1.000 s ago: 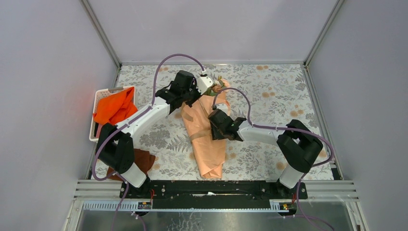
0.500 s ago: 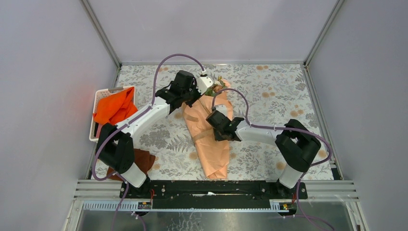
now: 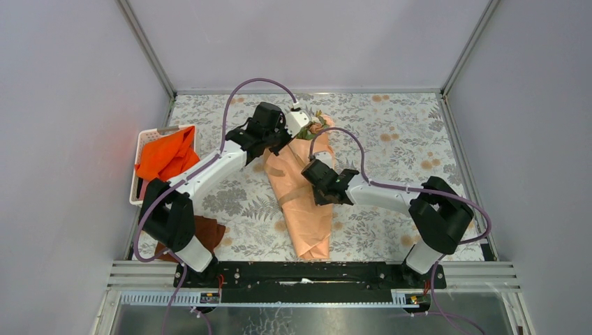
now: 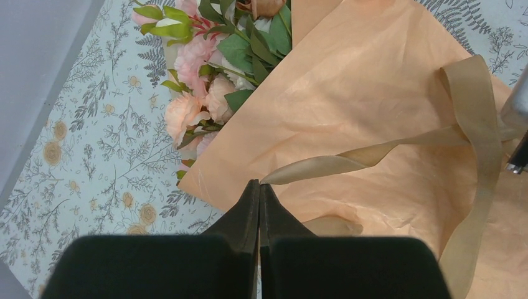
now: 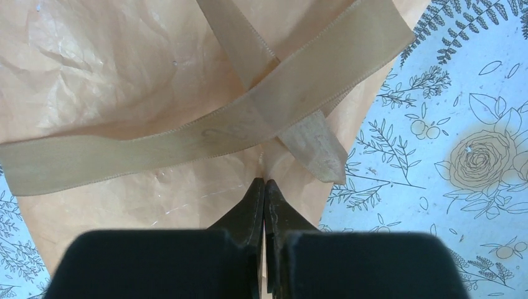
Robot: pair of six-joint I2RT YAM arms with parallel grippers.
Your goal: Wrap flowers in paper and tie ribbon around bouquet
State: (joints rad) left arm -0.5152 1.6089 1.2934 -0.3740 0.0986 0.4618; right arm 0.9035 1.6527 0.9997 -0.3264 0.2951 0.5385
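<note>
Top view, bouquet: the bouquet (image 3: 305,209) of pale pink roses in a crinkly peach-orange paper cone lies mid-table on the flower-printed tablecloth (image 3: 398,139). Its blooms are at the far end and its narrow tail points toward the arm bases.
Top view, arms: the left gripper (image 3: 301,123) sits at the bloom end, and the right gripper (image 3: 317,192) is over the cone's waist.
Left wrist, tool: the fingers are pressed together. The end of the long flat tan-peach ribbon (image 4: 348,159) runs straight out of their tips, apparently pinched there.
Left wrist, goods: the ribbon arches over the paper (image 4: 373,93), beside the flowers (image 4: 205,87).
Right wrist, tool: the fingers are closed tight, tips at the paper's right edge just below where two ribbon runs cross. Whether they nip a paper fold cannot be told.
Handling, ribbon: light, limp and smooth, so likely to slide out. Best taken near its ends, flat between the pads.
Handling, paper: thin, so it creases and may tear. Hold it by folds at the waist.
Handling, flowers: the soft petals crush easily. Grip the stems through the cone, never the heads.
</note>
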